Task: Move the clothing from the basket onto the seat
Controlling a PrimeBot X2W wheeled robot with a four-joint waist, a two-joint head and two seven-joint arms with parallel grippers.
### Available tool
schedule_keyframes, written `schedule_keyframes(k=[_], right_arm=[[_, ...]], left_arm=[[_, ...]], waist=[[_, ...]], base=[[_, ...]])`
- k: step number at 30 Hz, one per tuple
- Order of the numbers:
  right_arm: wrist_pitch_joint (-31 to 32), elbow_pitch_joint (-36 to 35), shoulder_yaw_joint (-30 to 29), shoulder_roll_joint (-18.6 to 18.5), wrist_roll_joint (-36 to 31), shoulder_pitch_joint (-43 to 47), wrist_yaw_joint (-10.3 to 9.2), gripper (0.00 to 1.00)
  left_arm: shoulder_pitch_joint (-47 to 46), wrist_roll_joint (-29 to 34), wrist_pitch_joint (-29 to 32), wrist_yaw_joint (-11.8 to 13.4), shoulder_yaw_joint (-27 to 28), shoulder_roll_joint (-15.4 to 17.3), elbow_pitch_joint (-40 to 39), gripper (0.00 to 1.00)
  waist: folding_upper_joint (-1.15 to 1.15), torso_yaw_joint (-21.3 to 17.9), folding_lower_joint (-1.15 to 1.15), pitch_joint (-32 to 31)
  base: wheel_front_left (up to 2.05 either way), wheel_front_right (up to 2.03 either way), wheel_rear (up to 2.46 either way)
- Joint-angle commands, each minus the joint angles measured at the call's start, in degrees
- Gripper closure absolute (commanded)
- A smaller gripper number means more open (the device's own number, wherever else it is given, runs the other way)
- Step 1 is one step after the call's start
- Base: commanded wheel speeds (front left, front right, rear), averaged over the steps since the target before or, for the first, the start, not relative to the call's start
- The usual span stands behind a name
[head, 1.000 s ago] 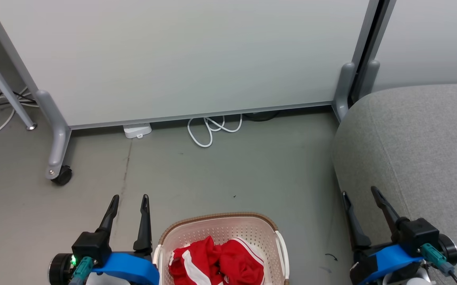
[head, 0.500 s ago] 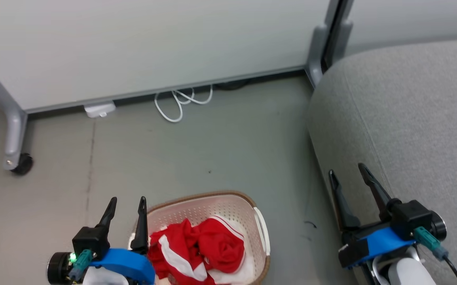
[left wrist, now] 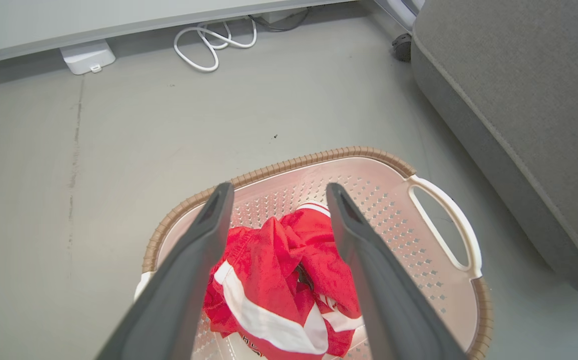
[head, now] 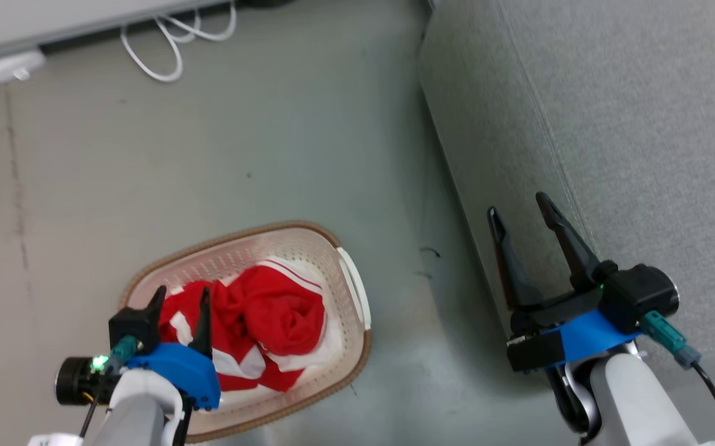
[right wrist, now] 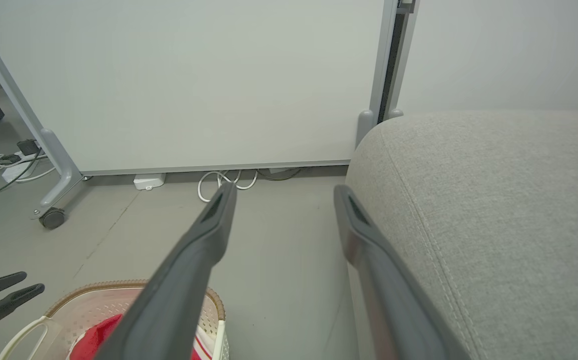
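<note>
The clothing (head: 258, 322) (left wrist: 278, 285) is a crumpled red heap with white stripes lying inside the basket (head: 345, 279) (left wrist: 419, 200), a cream perforated tub with a brown rim, on the floor. My left gripper (head: 182, 296) (left wrist: 276, 192) hangs open above the basket's near left part, nothing between its fingers. The seat (head: 611, 124) (right wrist: 494, 215), a light grey couch, stands to the right. At the couch's front edge my right gripper (head: 517, 204) (right wrist: 284, 192) is open and empty. In the right wrist view the basket (right wrist: 118, 300) sits at the lower left.
A white partition panel (right wrist: 193, 85) on wheeled grey legs (right wrist: 51, 217) stands behind. A looped white cable (head: 165, 43) (left wrist: 208, 42) and a white power box (head: 7, 65) (left wrist: 86, 55) lie at its foot. Grey floor (head: 270, 142) separates basket and couch.
The head camera has tilted down and swung, so basket and couch sit higher and further left in its picture. My left gripper now overlaps the basket and clothing instead of standing beside it.
</note>
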Motion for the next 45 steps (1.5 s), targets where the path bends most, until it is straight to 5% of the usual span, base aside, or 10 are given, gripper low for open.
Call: schedule_keyframes(k=[1, 11, 21, 31, 32, 33, 45], right_arm=[[-0.4, -0.5, 0.3, -0.1, 0.8, -1.8, 0.03, 0.00], [-0.4, -3.6, 1.8, -0.1, 4.1, -4.2, 0.03, 0.00], [-0.4, -5.5, 2.6, -0.1, 6.1, -5.3, 0.03, 0.00], [-0.4, -5.7, 3.9, -0.1, 7.6, -6.4, 0.03, 0.00], [-0.4, -5.7, 4.0, -0.1, 7.6, -6.5, 0.03, 0.00], [-0.4, -5.7, 4.1, -0.1, 7.7, -6.6, 0.03, 0.00], [-0.4, -5.3, 4.4, -0.1, 8.2, -7.0, 0.03, 0.00]], left_arm=[[-2.6, 0.5, 0.4, -0.1, -0.3, 0.8, 1.3, 0.00], [-10.2, 1.3, 2.9, 2.3, -0.6, 3.5, 10.7, 0.00], [-15.6, 2.1, 3.4, 8.4, -0.2, 6.6, 15.3, 0.00], [-19.3, 0.1, 8.3, 9.4, 0.8, 6.8, 19.8, 0.00], [-19.6, -0.1, 8.9, 9.2, 0.8, 6.7, 20.2, 0.40], [-19.9, -0.3, 9.3, 9.1, 0.7, 6.6, 20.5, 0.98], [-21.5, -1.4, 10.7, 7.6, -0.5, 5.9, 23.0, 1.00]], waist=[[0.00, -3.8, -0.01, 6.1], [0.00, -7.4, -0.01, 14.9], [0.00, -8.9, -0.01, 20.7], [0.00, -9.4, -0.01, 23.4], [0.00, -9.4, -0.01, 23.5], [0.00, -9.4, -0.01, 23.6], [0.00, -9.2, -0.01, 23.1]], base=[[0.00, 0.00, 0.00], [0.00, 0.00, 0.00], [0.00, 0.00, 0.00], [0.00, 0.00, 0.00], [0.00, 0.00, 0.00], [0.00, 0.00, 0.00], [0.00, 0.00, 0.00]])
